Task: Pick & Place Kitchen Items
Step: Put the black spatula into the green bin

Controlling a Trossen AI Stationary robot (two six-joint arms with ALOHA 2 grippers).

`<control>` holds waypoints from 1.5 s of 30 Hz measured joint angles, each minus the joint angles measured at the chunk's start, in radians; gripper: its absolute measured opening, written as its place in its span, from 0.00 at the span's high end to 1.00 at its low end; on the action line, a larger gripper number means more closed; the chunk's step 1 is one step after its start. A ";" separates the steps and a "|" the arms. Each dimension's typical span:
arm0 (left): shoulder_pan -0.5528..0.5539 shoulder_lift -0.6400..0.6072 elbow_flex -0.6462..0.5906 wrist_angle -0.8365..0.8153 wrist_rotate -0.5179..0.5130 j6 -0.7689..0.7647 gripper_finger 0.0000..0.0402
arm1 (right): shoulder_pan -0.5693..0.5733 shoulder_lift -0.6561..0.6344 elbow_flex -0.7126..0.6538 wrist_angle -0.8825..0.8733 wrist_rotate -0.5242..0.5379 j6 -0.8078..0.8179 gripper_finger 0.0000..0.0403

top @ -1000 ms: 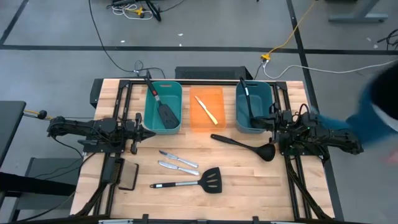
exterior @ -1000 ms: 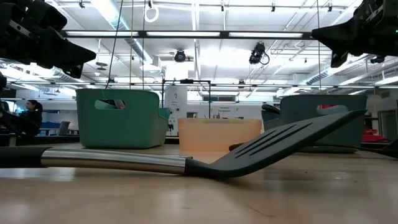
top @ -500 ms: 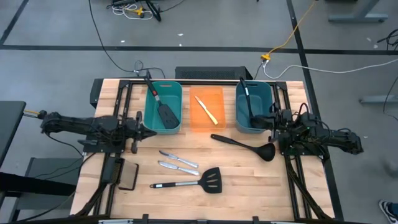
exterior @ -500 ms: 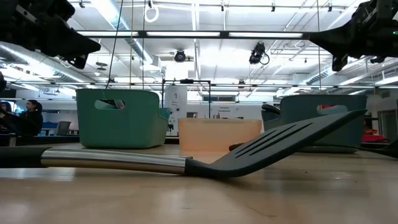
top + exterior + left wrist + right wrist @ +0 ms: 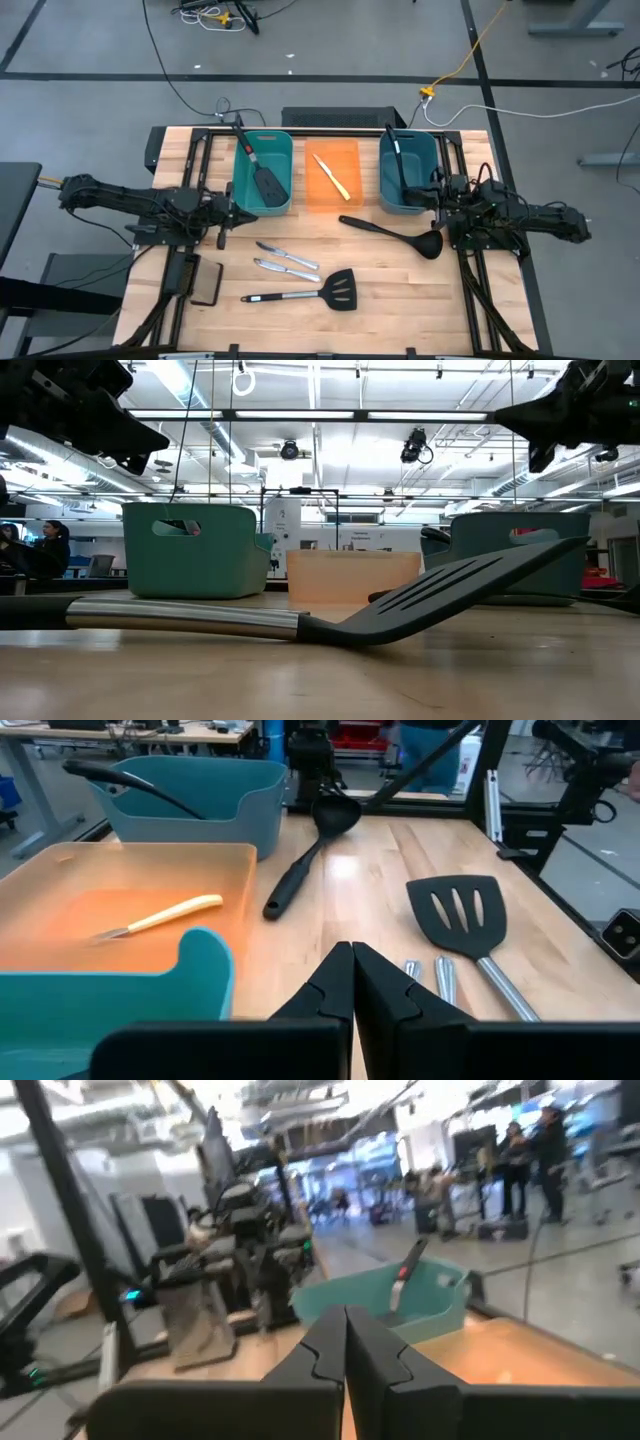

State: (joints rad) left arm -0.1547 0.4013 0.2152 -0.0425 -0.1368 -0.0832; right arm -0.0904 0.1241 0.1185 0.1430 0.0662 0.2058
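Nearest the table's [image 5: 400,300] front edge lie a slotted spatula [image 5: 300,292] and two silver knives [image 5: 285,260], a ladle [image 5: 392,233] farther back. Beyond, bins partly hide another spatula [image 5: 262,170], yellow knife [image 5: 332,176] and ladle handle [image 5: 398,160]. Both left gripper [image 5: 243,213] and right gripper [image 5: 432,199] hover closed, empty, at opposite side edges.

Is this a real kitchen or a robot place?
Probably a robot lab or workshop, not a kitchen. The wooden table stands on a bare grey floor with loose cables, the low view shows a big hall with ceiling lights, and people stand beyond the table.
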 joint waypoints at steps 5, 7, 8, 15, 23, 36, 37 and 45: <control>-0.032 0.000 0.000 0.001 -0.008 -0.001 0.97 | 0.100 0.210 0.090 -0.001 0.062 -0.007 0.99; -0.045 0.000 0.000 0.001 -0.008 -0.001 0.98 | 0.142 0.295 0.142 -0.004 0.107 -0.032 0.99; -0.051 0.000 0.000 0.002 -0.008 -0.001 0.98 | 0.160 0.336 0.168 -0.004 0.131 -0.050 0.99; -0.086 0.000 0.000 0.001 -0.010 -0.004 0.98 | 0.227 0.468 0.310 -0.025 0.214 -0.151 0.98; -0.150 0.000 -0.001 0.009 -0.058 -0.012 0.99 | 0.229 0.309 0.283 -0.085 0.228 -0.228 0.99; -0.279 0.322 0.189 -0.018 -0.278 -0.059 0.99 | 0.226 0.009 0.112 -0.167 0.183 -0.213 0.98; -0.288 0.367 0.226 -0.043 -0.277 -0.066 0.99 | 0.226 0.003 0.093 -0.159 0.181 -0.209 0.98; -0.343 0.688 0.484 -0.254 -0.160 -0.192 0.92 | 0.202 -0.015 -0.046 -0.043 0.150 -0.155 0.98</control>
State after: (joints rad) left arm -0.4979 1.0891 0.6992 -0.2969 -0.2969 -0.2752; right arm 0.1112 0.1089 0.0724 0.1000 0.2165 0.0509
